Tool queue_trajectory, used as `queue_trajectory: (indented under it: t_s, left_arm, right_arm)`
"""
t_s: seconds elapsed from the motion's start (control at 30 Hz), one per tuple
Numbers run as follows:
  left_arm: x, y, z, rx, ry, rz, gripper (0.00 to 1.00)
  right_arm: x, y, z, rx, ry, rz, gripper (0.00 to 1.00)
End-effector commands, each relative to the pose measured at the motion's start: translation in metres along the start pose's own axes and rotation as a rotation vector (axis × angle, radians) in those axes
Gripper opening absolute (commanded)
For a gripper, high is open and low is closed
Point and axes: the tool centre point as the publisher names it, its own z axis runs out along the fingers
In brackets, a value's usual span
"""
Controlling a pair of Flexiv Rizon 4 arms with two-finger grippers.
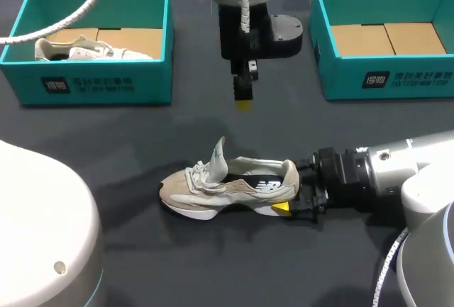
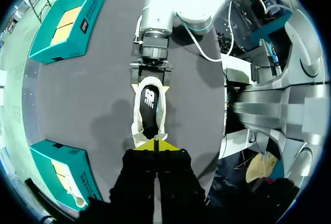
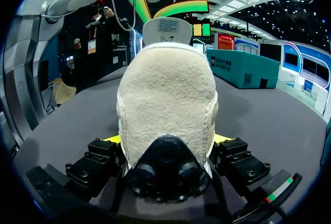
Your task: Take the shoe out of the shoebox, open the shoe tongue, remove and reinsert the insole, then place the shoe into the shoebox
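Observation:
A beige shoe (image 1: 213, 190) lies on its sole mid-table, toe to the left, its tongue (image 1: 220, 154) pulled upright. A black insole (image 2: 149, 100) shows inside it. My right gripper (image 1: 289, 193) comes in low from the right and is shut on the shoe's heel (image 3: 165, 100), one yellow tip on each side. My left gripper (image 1: 243, 101) hangs above the table behind the shoe, fingers shut with nothing between them. In the left wrist view, the left gripper (image 2: 155, 145) looks straight down at the shoe's opening.
A teal shoebox (image 1: 99, 84) at the back left holds a second pale shoe (image 1: 92, 52). Another teal shoebox (image 1: 397, 73) stands at the back right with only its cardboard floor showing. Dark bare tabletop surrounds the shoe.

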Motion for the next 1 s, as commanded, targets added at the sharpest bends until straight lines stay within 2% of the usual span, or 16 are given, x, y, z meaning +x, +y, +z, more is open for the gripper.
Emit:
queue_trajectory:
  t_s: [0.03, 0.47, 0.53, 0.67, 0.73, 0.9, 1.0]
  left_arm:
    - [-0.004, -0.013, 0.014, -0.096, 0.045, 0.007, 0.00]
    - [-0.004, -0.013, 0.014, -0.096, 0.045, 0.007, 0.00]
    - [0.003, -0.022, 0.031, -0.101, 0.016, 0.008, 0.00]
    - [0.005, -0.033, 0.058, -0.088, 0.034, 0.073, 0.00]
    - [0.003, -0.038, 0.072, -0.108, 0.047, 0.076, 0.00]
    - [0.003, -0.038, 0.102, -0.102, 0.069, 0.088, 0.00]
    - [0.003, -0.037, 0.106, -0.098, 0.060, 0.100, 0.00]
  right_arm:
    - [-0.001, -0.001, 0.002, 0.005, 0.000, 0.001, 0.00]
    - [-0.001, -0.001, 0.002, 0.005, 0.000, 0.001, 0.00]
    - [-0.001, -0.001, 0.002, 0.005, 0.000, 0.001, 0.00]
    - [-0.001, -0.001, 0.002, 0.005, 0.000, 0.001, 0.00]
    - [-0.001, -0.001, 0.002, 0.005, 0.000, 0.001, 0.00]
    - [-0.001, -0.001, 0.002, 0.005, 0.000, 0.001, 0.00]
    - [-0.001, -0.001, 0.002, 0.005, 0.000, 0.001, 0.00]
